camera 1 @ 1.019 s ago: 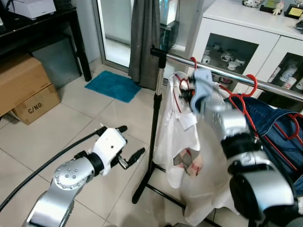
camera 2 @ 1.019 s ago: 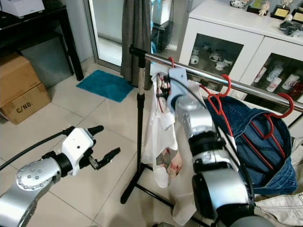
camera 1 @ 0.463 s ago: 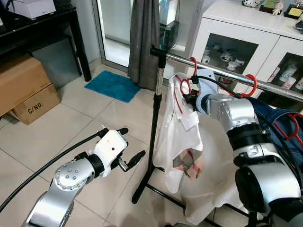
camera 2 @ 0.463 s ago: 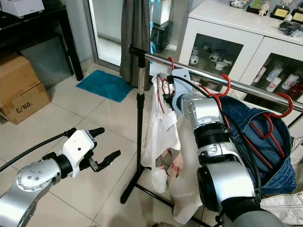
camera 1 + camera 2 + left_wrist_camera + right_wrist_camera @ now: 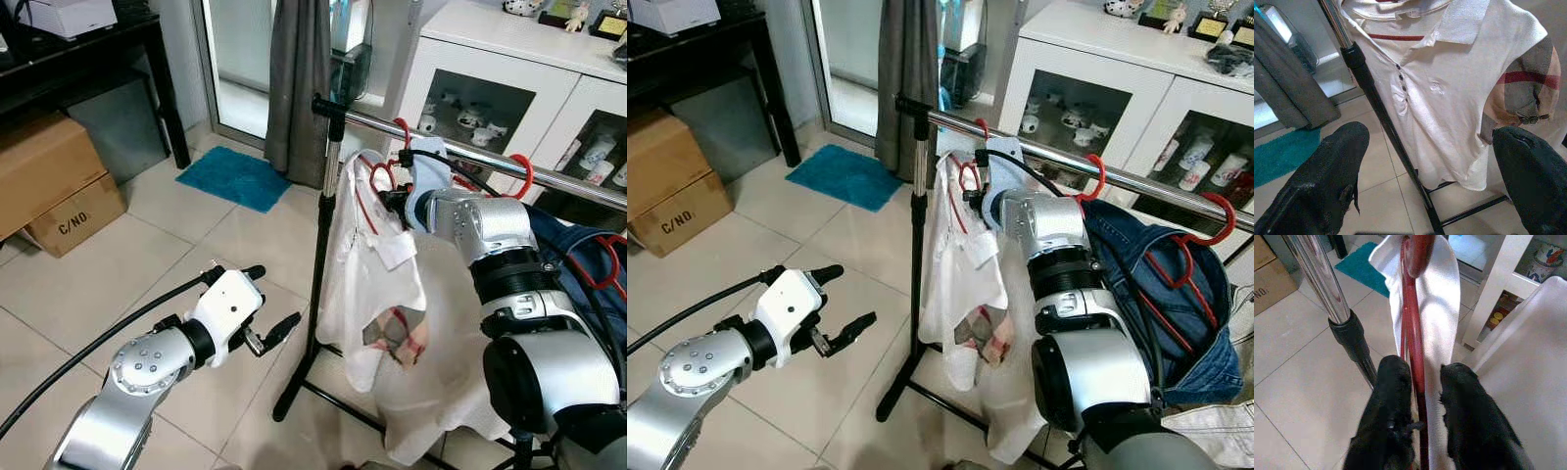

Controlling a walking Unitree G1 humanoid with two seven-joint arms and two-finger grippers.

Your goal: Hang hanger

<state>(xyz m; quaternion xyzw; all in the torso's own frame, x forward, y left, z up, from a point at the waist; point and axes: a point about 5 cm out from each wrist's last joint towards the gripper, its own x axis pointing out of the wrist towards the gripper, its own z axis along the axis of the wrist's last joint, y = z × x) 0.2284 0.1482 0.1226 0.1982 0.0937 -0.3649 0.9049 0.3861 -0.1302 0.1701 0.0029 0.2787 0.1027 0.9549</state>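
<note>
- The red plastic hanger [image 5: 1415, 328] carries a white short-sleeved polo shirt [image 5: 377, 284] with checked sleeve cuffs; its hook sits at the chrome garment rail [image 5: 470, 157], near the rail's left end.
- The right gripper [image 5: 1422, 382] is open around the hanger's red bar, just beside the black upright pole [image 5: 315, 294].
- The left gripper [image 5: 265, 308] hangs low over the pale tiled floor [image 5: 118, 274], fingers spread, holding nothing.
- Farther right on the rail hangs a blue denim garment [image 5: 1156, 304].
- Bare floor lies left of the pole.
</note>
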